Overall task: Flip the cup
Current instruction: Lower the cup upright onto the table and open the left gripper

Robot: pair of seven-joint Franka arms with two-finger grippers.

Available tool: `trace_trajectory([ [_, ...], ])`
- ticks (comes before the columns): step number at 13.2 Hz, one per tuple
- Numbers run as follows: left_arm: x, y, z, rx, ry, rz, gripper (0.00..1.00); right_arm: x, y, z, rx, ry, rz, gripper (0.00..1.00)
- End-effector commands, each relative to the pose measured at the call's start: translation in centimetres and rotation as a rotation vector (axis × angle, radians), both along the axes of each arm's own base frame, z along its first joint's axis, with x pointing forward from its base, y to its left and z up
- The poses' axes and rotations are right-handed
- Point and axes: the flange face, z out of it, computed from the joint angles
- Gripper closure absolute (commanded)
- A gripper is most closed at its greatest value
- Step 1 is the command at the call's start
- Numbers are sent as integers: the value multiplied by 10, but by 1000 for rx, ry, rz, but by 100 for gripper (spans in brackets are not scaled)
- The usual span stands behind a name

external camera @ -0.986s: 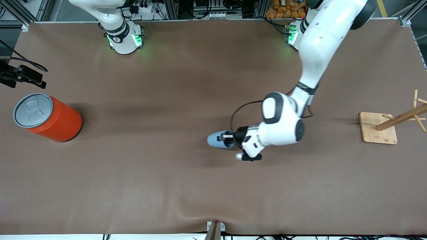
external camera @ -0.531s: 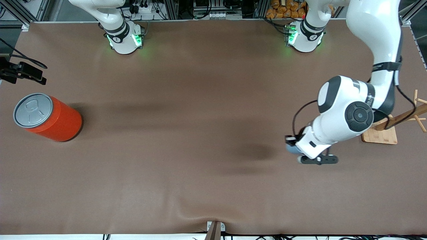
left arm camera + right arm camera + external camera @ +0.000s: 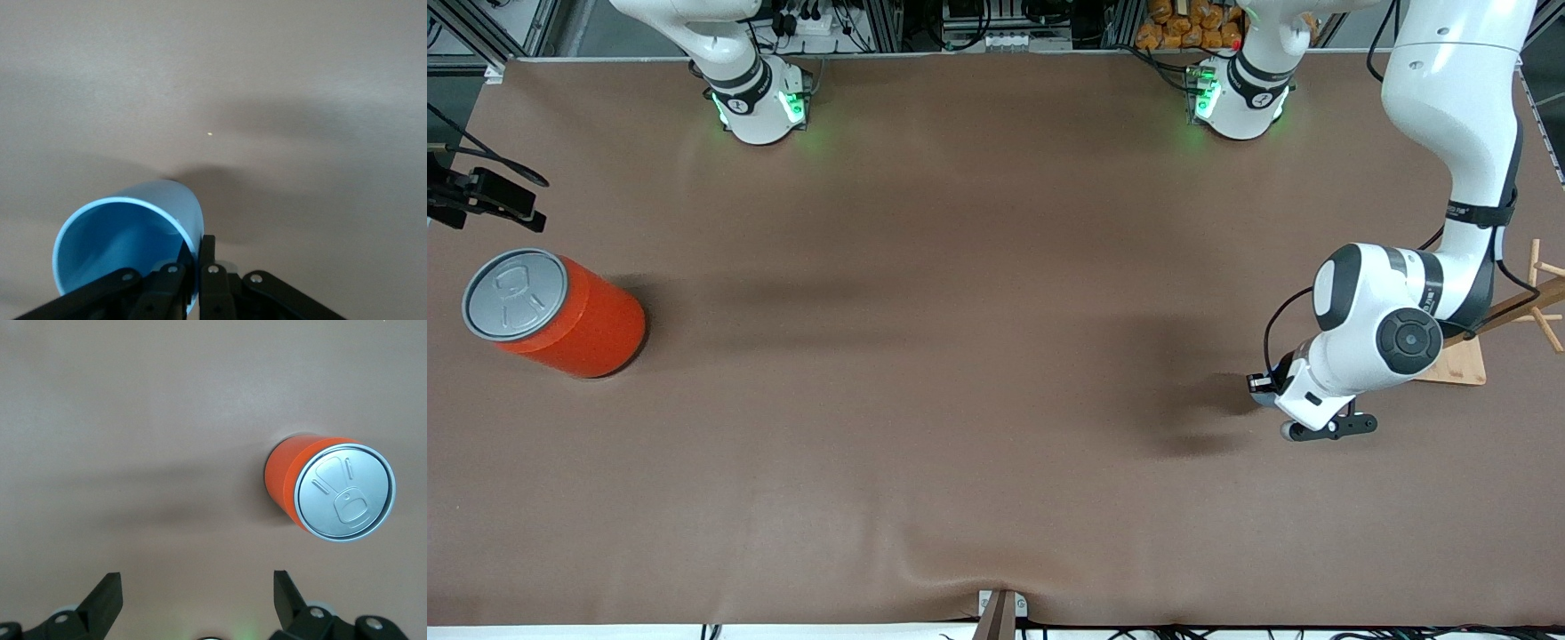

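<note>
The light-blue cup is in my left gripper, which is shut on its rim wall, one finger inside and one outside. The cup's open mouth faces the wrist camera, and the cup hangs above the brown table. In the front view my left gripper is over the table toward the left arm's end, beside the wooden stand, and the wrist hides nearly all of the cup. My right gripper is open and empty, up in the air near the orange can.
The big orange can with a grey pull-tab lid stands at the right arm's end and also shows in the right wrist view. A wooden peg stand on a square base stands at the left arm's end.
My left arm has carried the cup from over the middle of the table toward the left arm's end, next to the wooden stand. The right gripper has barely moved.
</note>
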Motion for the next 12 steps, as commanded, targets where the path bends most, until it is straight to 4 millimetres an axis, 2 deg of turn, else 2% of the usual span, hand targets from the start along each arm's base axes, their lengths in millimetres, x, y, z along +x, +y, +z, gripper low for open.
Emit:
trace_trajectory([
  [1,-6,5,14,29,-24,-4,1,-5,0,6,17,-12,-15,0],
  [2,-4,4,22,30,-28,-7,0,-6,1,5,17,-7,-26,0],
  [3,-1,5,44,32,-51,-11,0,-6,3,5,15,-5,-47,0],
  [4,2,4,74,35,-74,-13,0,-6,3,5,13,-2,-52,0],
  [6,4,3,155,31,-147,-3,0,-8,2,5,14,10,-48,0],
  [8,-14,4,229,43,-189,0,0,-10,3,6,15,13,-41,0],
  [9,-28,4,259,51,-196,4,0,-9,3,5,15,18,-41,0],
  [11,-62,-1,298,72,-157,-12,0,-10,4,6,15,16,-38,0],
  [12,-84,-11,317,81,-153,-41,0,-10,6,6,15,15,-35,0],
])
